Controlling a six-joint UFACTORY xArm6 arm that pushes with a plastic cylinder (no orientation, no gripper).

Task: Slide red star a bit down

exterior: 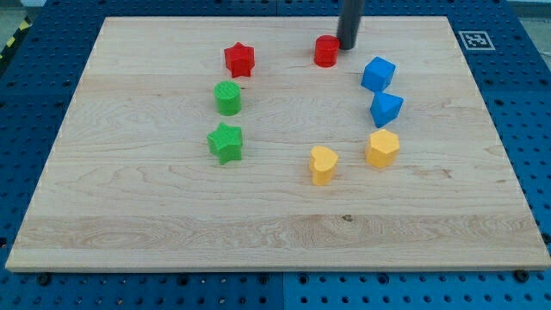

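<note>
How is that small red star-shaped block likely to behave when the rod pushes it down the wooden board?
The red star block looks squat and flat-bottomed, so it should slide rather than tip or roll. Its pointed outline may make it rotate if pushed off-centre. The smooth wooden board probably offers little resistance. My tip sits beside the red cylinder, to the star's right in the view.

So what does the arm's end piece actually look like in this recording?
Only a short stretch shows: a plain dark, nearly black cylindrical rod entering from the view's top. No cables, markings or joints are visible. My tip is blunt, the same width as the shaft.
</note>
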